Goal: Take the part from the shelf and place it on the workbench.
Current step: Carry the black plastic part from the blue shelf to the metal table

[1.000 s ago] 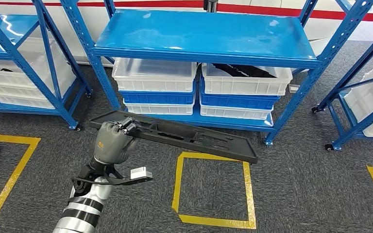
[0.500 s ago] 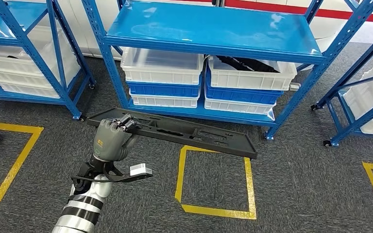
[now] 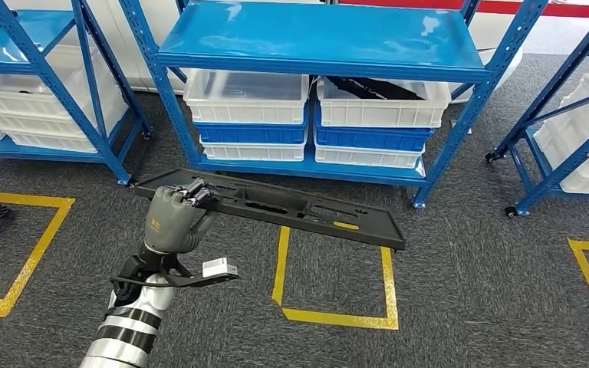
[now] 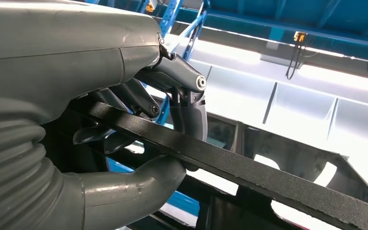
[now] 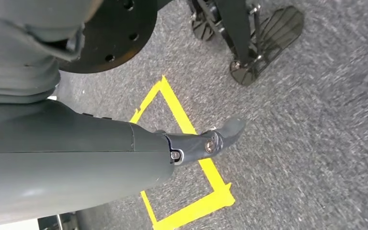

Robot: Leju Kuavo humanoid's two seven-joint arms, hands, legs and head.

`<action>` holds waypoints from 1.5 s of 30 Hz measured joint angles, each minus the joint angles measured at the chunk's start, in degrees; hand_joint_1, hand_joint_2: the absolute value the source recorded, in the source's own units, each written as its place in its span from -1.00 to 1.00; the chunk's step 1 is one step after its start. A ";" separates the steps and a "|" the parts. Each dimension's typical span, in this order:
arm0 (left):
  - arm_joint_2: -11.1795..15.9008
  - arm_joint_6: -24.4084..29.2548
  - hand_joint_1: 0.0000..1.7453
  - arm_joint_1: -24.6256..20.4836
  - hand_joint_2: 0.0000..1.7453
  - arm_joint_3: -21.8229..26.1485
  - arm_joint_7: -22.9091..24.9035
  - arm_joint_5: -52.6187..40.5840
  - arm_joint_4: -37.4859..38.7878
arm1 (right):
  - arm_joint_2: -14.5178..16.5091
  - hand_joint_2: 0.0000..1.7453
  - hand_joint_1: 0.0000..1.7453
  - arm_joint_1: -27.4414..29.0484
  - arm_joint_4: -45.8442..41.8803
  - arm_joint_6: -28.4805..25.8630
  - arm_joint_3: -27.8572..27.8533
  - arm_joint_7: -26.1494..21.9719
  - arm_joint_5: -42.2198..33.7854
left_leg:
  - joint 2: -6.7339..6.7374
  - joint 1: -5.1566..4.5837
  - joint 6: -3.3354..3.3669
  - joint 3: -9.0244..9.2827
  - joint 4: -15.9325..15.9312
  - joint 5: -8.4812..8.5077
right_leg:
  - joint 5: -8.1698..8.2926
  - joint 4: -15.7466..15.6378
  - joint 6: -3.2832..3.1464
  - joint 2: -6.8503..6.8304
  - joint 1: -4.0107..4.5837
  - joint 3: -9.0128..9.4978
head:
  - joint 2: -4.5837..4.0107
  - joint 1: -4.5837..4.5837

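Observation:
A long flat black part (image 3: 299, 211) with cut-outs hangs level over the grey carpet in front of the blue shelf (image 3: 314, 38). My left hand (image 3: 172, 218) grips it near its left end, fingers curled over the top edge. The left wrist view shows the thumb under the part's black edge (image 4: 249, 175) and the dark fingers (image 4: 187, 96) hooked over it. My right hand (image 5: 100, 158) hangs beside my body above the carpet, with one finger (image 5: 211, 141) stretched out straight and nothing in it.
White and blue bins (image 3: 245, 100) sit on the shelf's lower level; one bin (image 3: 383, 103) holds dark parts. More blue racks stand at left (image 3: 38, 77) and right (image 3: 575, 115). A yellow tape square (image 3: 333, 314) marks the floor below the part.
The whole picture has shifted, so the camera has moved; the shelf now sits a little higher. My left hand still grips the part the same way.

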 joint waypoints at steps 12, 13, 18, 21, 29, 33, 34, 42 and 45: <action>-0.07 0.00 1.00 -0.34 1.00 0.02 0.11 0.29 -0.07 | -0.12 -1.00 -1.00 0.10 0.00 -0.13 0.02 -1.62 1.03 | 0.25 -0.46 3.85 9.15 -16.29 6.55 | -4.26 9.28 2.13 0.02 -0.02 -5.76 | 0.00 0.26; -0.08 -0.01 1.00 -0.31 1.00 0.02 0.11 0.29 -0.07 | -0.12 -1.00 -1.00 0.11 0.00 -0.13 0.02 -1.63 1.03 | 0.28 -0.45 3.89 8.39 -16.27 7.08 | -6.16 13.20 2.19 0.02 -0.15 -7.16 | 0.00 0.38; -0.08 -0.01 1.00 -0.18 1.00 0.05 0.11 0.29 -0.07 | -0.33 -1.00 -1.00 0.03 -0.01 -0.13 0.02 -1.67 1.04 | 0.33 0.00 2.61 5.06 -16.12 9.69 | -4.52 7.45 5.16 -0.03 -1.13 -0.58 | 0.00 0.44; -0.09 -0.02 1.00 -0.23 1.00 0.10 0.14 0.27 -0.09 | -0.26 -1.00 -1.00 -0.13 -0.01 -0.12 0.02 -1.72 1.07 | 0.24 -0.21 1.37 4.36 -16.15 11.07 | -3.88 -0.04 4.47 0.63 -0.98 4.12 | 0.00 0.42; -0.03 -0.03 1.00 0.09 1.00 0.20 0.07 0.30 -0.10 | -0.36 -1.00 -1.00 -0.01 0.01 -0.14 0.00 -2.90 1.73 | 0.01 0.20 0.11 -0.15 -2.13 0.01 | -0.60 0.09 0.29 0.42 -0.46 0.93 | 0.00 -0.38; -0.01 -0.03 1.00 0.46 1.00 0.26 -0.02 0.31 -0.10 | -0.43 -1.00 -1.00 0.11 0.02 0.41 0.00 -3.81 1.93 | 0.01 0.17 0.63 4.82 -4.77 2.07 | 0.52 0.29 0.48 0.44 -0.05 -0.59 | 0.00 -0.37; -0.01 -0.03 1.00 0.47 1.00 0.26 -0.08 0.31 -0.13 | -0.44 -1.00 -1.00 0.12 0.01 0.56 0.00 -4.09 1.98 | -0.02 0.14 0.86 7.29 -8.21 2.62 | 0.66 0.39 0.61 0.45 -0.03 -0.77 | 0.00 -0.37; -0.20 -0.01 1.00 0.67 1.00 0.35 -0.49 0.86 -0.57 | -0.66 -1.00 -1.00 0.15 0.02 1.35 0.02 -6.21 2.39 | 0.44 -0.50 3.63 10.37 -15.87 5.04 | -0.48 3.81 2.50 0.55 0.18 -3.84 | 0.00 -0.04; -0.25 -0.01 1.00 0.88 1.00 0.42 -0.54 0.65 -0.60 | -0.71 -1.00 -1.00 0.17 0.02 1.51 0.01 -7.06 2.14 | 1.35 -0.54 4.11 8.90 -15.88 6.09 | -5.76 14.44 2.23 0.50 -0.05 -8.12 | 0.00 0.25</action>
